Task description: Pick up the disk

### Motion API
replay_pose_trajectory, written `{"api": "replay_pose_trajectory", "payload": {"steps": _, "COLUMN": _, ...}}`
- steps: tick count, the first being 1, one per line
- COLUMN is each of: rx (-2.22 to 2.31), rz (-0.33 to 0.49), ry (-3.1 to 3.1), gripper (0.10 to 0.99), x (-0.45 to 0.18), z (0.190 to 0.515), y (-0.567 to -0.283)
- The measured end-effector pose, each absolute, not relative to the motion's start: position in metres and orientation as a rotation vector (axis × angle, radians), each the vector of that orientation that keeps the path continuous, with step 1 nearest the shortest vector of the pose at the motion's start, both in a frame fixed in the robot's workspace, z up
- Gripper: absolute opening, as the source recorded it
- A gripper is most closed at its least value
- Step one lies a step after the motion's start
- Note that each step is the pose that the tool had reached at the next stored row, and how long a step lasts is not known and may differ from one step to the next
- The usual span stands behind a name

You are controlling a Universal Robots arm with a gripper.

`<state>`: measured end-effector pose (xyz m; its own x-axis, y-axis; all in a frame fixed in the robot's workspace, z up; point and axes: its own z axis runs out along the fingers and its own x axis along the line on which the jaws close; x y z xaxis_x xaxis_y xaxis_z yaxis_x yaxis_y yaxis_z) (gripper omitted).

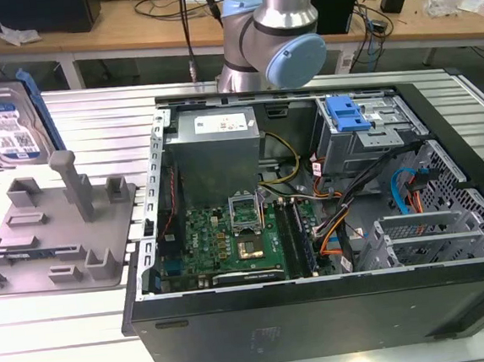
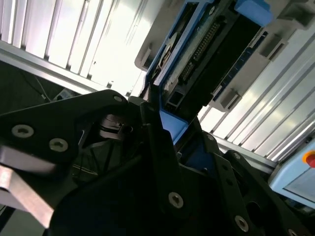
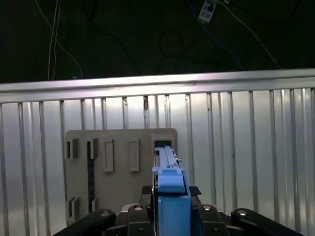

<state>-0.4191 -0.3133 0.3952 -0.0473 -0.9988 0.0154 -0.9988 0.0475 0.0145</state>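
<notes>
The disk (image 1: 4, 125), silver-grey with a white-and-blue label and blue side rails, stands on edge at the exterior view's far left, just above the back of the grey fixture plate (image 1: 52, 240). Its lower edge looks clear of the plate. In the first wrist view the disk's blue rail (image 3: 170, 184) runs between the black fingers of my gripper (image 3: 170, 196), over a slot in the plate (image 3: 123, 182). In the second wrist view the gripper (image 2: 170, 132) is shut on the disk (image 2: 206, 49) at its blue end.
An open computer case (image 1: 314, 225) with motherboard, cables and a blue drive-bay bracket (image 1: 345, 114) takes up the middle and the exterior view's right. The arm's base (image 1: 267, 35) stands behind it. Upright posts (image 1: 73, 183) rise from the fixture plate. The table is ribbed aluminium (image 1: 92, 109).
</notes>
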Motion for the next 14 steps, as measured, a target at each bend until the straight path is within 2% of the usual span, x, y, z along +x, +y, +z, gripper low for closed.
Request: {"api": "replay_pose_trajectory", "payload": {"steps": 14, "rx": 2.154, "rz": 0.000, "ry": -2.258, "gripper": 0.369, "x": -0.419, "z": 0.464, "y": -0.313}}
